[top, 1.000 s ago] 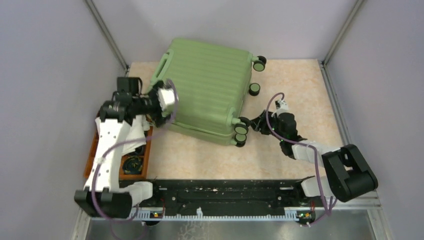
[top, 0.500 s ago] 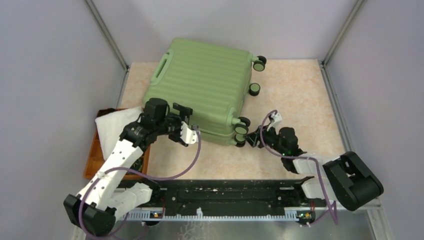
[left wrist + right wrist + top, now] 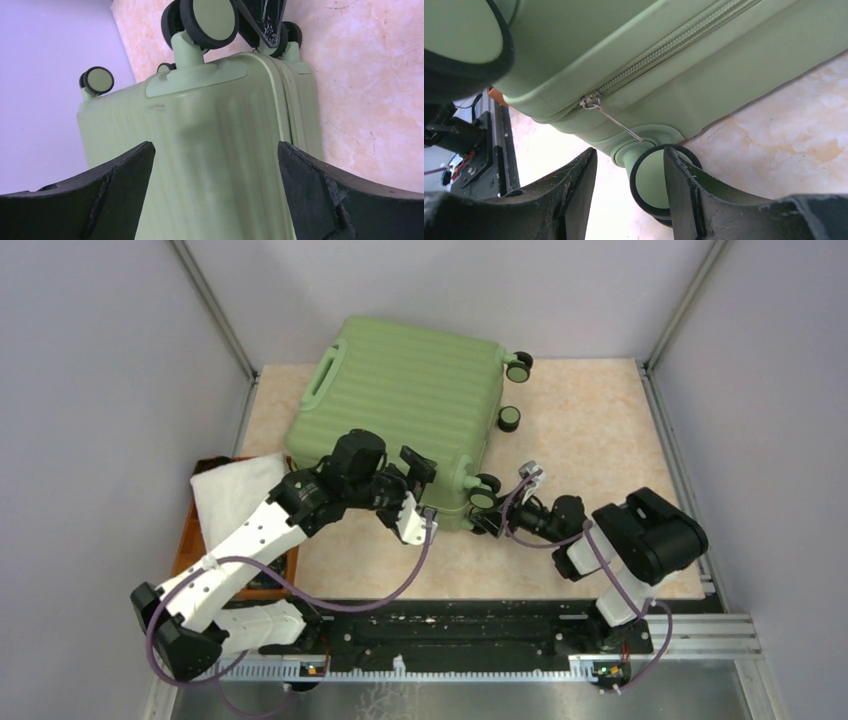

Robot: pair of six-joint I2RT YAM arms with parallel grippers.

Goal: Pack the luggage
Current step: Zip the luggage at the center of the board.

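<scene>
The left fingers [image 3: 115,192], spread, hover by the shut luggage [image 3: 400,410], likely to steady it; the right fingers [image 3: 574,200], also spread, wait near the zipper pull [image 3: 616,120], seemingly to unzip.

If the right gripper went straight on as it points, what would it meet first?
Probably the wheel at the near corner of the luggage, just ahead between the fingers of the open right gripper; depth is unclear.

Top camera overhead, far; wrist cameras close, sharing luggage [image 3: 400,400] wheel corner.
</scene>
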